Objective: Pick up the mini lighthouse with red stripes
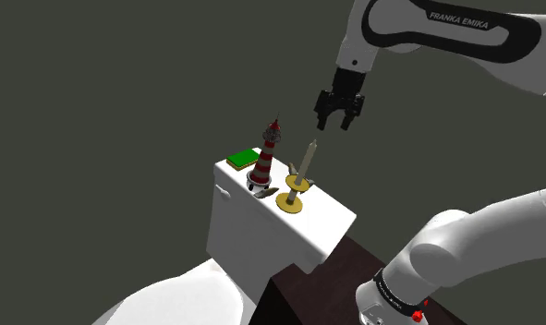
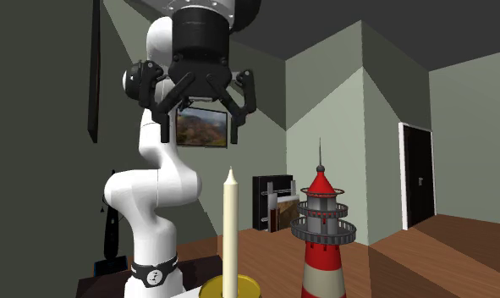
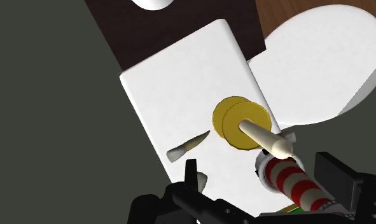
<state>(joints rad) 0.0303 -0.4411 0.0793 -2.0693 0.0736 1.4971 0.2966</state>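
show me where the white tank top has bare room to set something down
Bare: the white tank top between the yellow candle holder and the dark stand. Crowded: the other end, where the lighthouse, green pad and candle bunch together.

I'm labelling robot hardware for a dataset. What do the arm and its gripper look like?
The arm has rounded white shells with dark joints; one dark band carries white FRANKA EMIKA lettering. A small red spot sits by a black ring. The gripper is all black and two-fingered.
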